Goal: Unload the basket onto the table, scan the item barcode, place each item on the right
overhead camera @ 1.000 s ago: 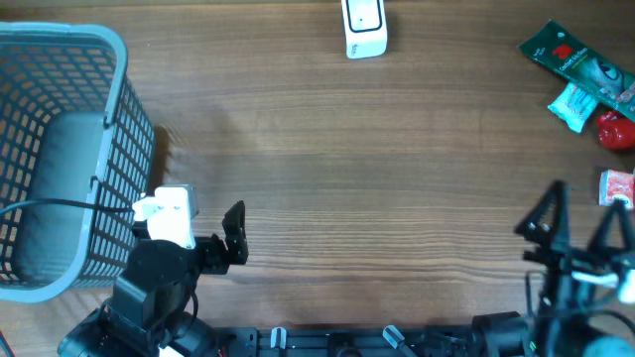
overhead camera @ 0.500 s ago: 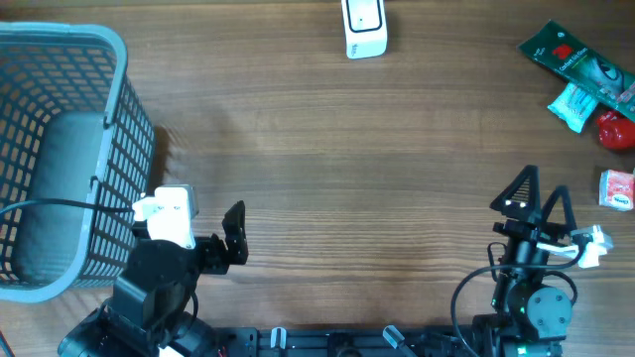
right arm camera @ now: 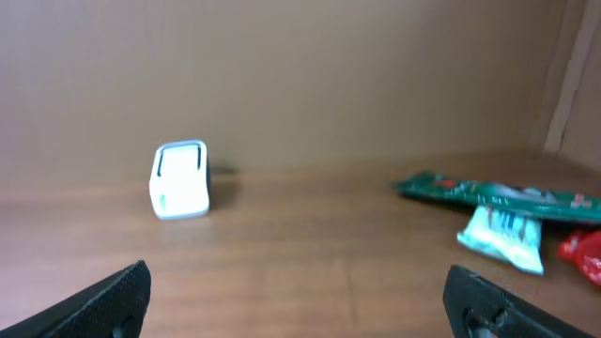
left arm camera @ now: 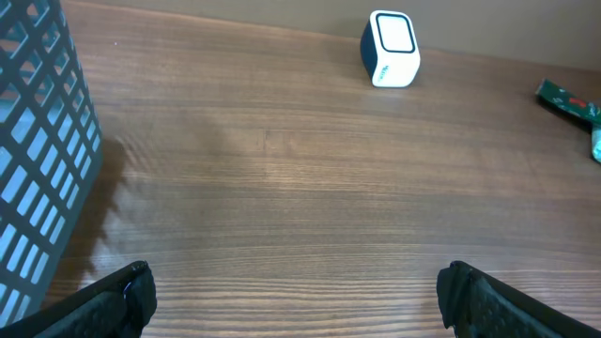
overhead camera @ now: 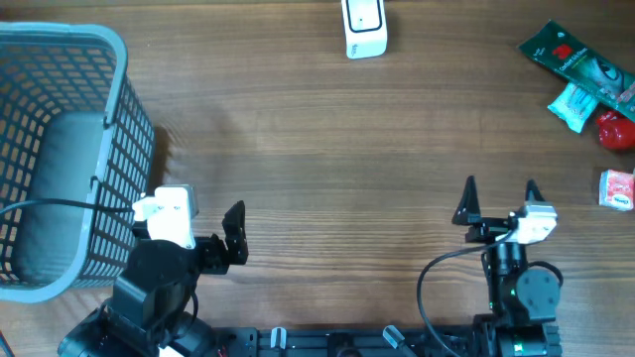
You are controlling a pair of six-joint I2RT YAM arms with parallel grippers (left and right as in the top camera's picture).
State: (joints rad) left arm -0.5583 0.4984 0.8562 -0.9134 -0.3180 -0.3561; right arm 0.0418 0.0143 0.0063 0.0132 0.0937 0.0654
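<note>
The middle of the table (overhead camera: pixel 327 169) is bare wood from the near edge up to the scanner (overhead camera: pixel 364 28), which stands alone at the far edge; the tall mesh basket (overhead camera: pixel 119 149) walls off the left side; at the far right a green packet (overhead camera: pixel 571 58), a pale teal packet (overhead camera: pixel 573 105), a red item (overhead camera: pixel 616 130) and a small red box (overhead camera: pixel 616 188) crowd the edge, close together.

The little white scanner (overhead camera: pixel 364 28) stands upright, and well to its right lie a green packet (overhead camera: pixel 568 58), a pale blue packet (overhead camera: pixel 573 106), a round red thing (overhead camera: pixel 615 130) and a red box (overhead camera: pixel 617 188).
</note>
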